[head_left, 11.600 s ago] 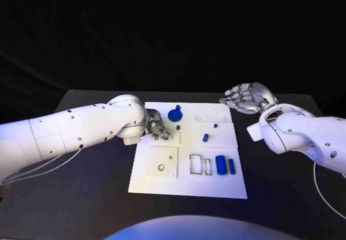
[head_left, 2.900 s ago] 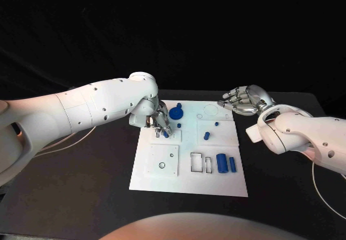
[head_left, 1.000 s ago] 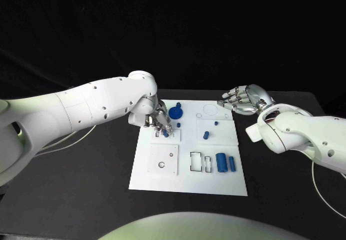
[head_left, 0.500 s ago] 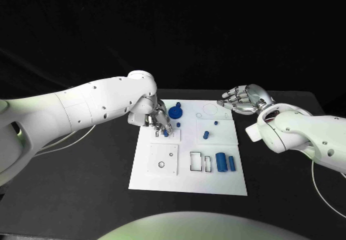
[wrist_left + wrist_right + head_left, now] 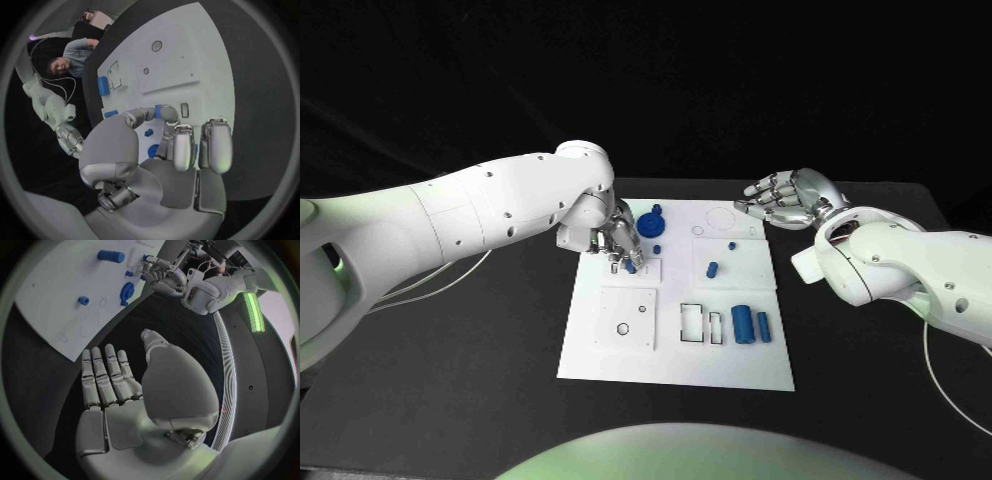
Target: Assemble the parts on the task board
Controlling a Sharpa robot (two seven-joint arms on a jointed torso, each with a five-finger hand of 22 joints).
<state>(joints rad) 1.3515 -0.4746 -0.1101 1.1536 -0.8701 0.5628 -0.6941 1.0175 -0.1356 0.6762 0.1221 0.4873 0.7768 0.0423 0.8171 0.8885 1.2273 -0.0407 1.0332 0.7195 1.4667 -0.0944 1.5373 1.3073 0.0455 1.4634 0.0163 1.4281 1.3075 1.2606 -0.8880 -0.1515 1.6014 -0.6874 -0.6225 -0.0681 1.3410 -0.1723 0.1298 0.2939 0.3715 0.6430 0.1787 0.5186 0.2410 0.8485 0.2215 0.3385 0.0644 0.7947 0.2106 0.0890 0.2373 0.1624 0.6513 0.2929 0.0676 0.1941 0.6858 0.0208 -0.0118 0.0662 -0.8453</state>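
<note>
The white task board (image 5: 675, 365) lies in the middle of the black table. My left hand (image 5: 606, 238) is over its far left part, fingers pointing down, and pinches a small blue part (image 5: 632, 266) at the fingertips, just above or on the board. The left wrist view shows this blue part (image 5: 157, 111) between thumb and finger. A blue round knob (image 5: 651, 226) stands just beyond the hand. A short blue peg (image 5: 711, 269) lies mid-board. My right hand (image 5: 788, 200) hovers off the board's far right corner, holding nothing, with its fingers (image 5: 106, 380) stretched out.
A thick blue cylinder (image 5: 743, 326) and a thin blue bar (image 5: 763, 325) lie at the board's right side beside rectangular slots (image 5: 692, 326). A square plate with holes (image 5: 626, 320) sits at the board's near left. Black table surrounds the board.
Since the earliest frame my left arm has lifted its elbow and the hand now pinches a small blue part. Over the last second my left fingers closed a little. The right hand stayed put.
</note>
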